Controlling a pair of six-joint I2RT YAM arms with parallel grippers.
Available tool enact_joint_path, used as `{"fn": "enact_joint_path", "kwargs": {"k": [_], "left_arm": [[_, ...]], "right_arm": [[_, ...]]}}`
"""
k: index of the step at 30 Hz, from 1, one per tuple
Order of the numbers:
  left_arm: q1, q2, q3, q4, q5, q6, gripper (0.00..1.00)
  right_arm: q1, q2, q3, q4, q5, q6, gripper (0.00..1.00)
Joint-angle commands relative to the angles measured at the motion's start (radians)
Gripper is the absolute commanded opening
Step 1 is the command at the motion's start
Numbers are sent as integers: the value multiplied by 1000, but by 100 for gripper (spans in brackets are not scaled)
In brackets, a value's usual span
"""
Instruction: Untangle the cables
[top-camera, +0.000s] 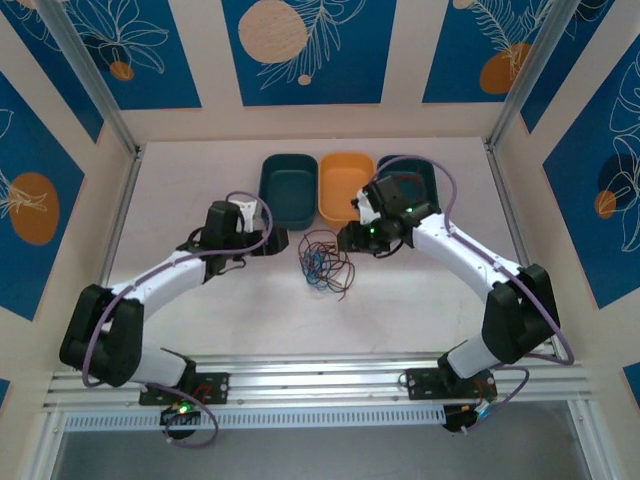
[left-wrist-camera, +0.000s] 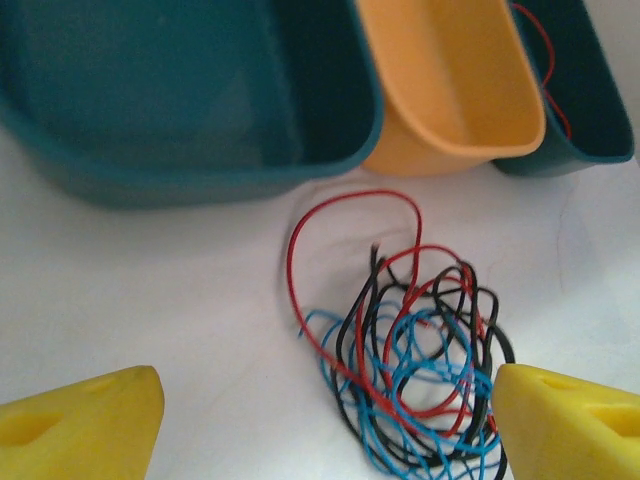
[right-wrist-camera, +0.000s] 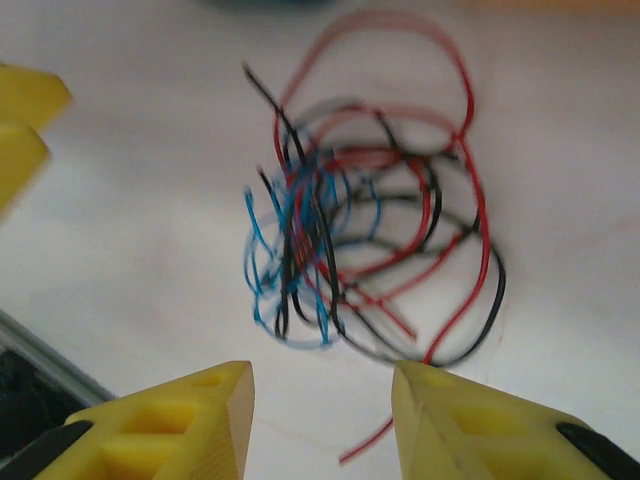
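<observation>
- A tangle of cables (top-camera: 322, 262), red, blue and black, is seen lying on the white tabletop (top-camera: 200, 320) near its centre, at 6 o'clock of the orange bin (top-camera: 346, 186).
- Three bins are set in a row at 12 o'clock of the tangle: a teal bin (top-camera: 290, 186), the orange bin, and a second teal bin (left-wrist-camera: 590, 130).
- A red wire (left-wrist-camera: 548, 70) is noted inside the second teal bin.
- Left hand (top-camera: 270, 240): placed at 9 o'clock of the tangle, just beside it. In the left wrist view its yellow fingers (left-wrist-camera: 80, 425) are spread wide and nothing is gripped. The cables (left-wrist-camera: 410, 340) lie on the tabletop between and ahead of them.
- Right hand (top-camera: 350, 237): placed at 2 o'clock of the tangle. In the right wrist view its fingers (right-wrist-camera: 170, 425) are parted to a moderate gap with nothing clamped. A loose red end lies in that gap; whether it is touched cannot be told.
- The strands (right-wrist-camera: 360, 240) are recorded as interlaced, slightly blurred, with one large red loop reaching toward the bins.
</observation>
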Motion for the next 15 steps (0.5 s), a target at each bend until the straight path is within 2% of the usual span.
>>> {"fn": "enact_joint_path", "kwargs": {"k": [1, 9, 15], "left_arm": [[-11, 59, 69, 14, 52, 105, 83], [-91, 191, 83, 70, -15, 146, 81], [-153, 251, 38, 158, -116, 95, 81]], "right_arm": [[-30, 15, 35, 64, -13, -3, 40], [-54, 104, -14, 133, 87, 18, 32], [-51, 174, -66, 180, 116, 14, 30]]}}
